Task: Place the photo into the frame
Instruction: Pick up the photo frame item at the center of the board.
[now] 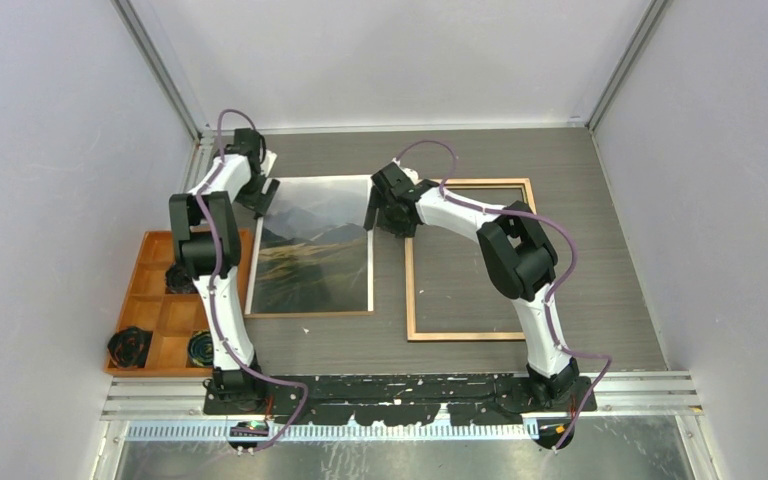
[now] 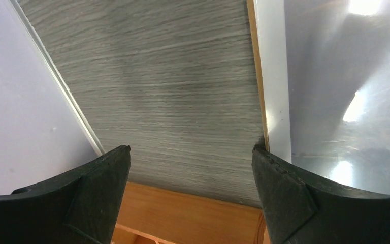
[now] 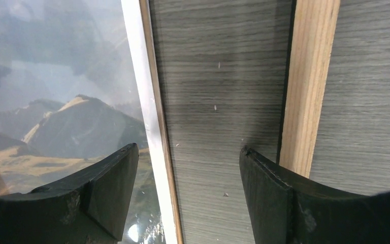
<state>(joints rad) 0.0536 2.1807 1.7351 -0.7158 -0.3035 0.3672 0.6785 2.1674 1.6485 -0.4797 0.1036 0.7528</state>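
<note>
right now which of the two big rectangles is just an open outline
The frame on the right: thin wood-coloured rails with table showing inside. The photo left of it is a solid mountain print.

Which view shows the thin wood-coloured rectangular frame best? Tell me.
Top external: the thin wood-coloured rectangular frame lies almost whole in view, the right arm crossing its top left corner. The right wrist view shows only one strip of rail. The left wrist view shows none of it.
</note>
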